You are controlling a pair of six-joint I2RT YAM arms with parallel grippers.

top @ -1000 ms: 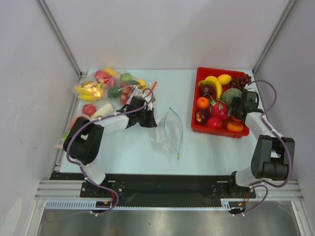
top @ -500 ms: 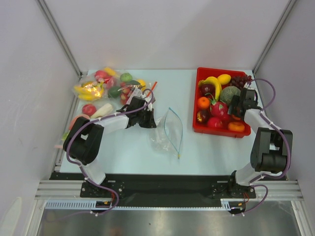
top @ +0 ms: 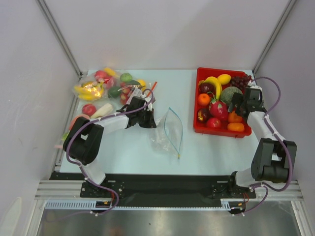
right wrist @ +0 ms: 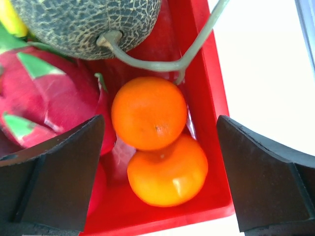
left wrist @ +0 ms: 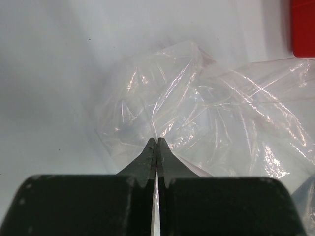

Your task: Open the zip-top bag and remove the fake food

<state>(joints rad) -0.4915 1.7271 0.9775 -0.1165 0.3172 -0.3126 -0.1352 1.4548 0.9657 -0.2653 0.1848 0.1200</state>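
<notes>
My right tool [right wrist: 158,123] had drawn back, spread wide and empty, fake food [right wrist: 147,113] left in the tray [right wrist: 209,113]; the zip-top bag [left wrist: 206,113], pinched in my left tool [left wrist: 156,142], looked emptied.

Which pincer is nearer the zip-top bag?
Left. The left pincer is shut on an edge of the zip-top bag; the right pincer hangs open over oranges in the red bin.
</notes>
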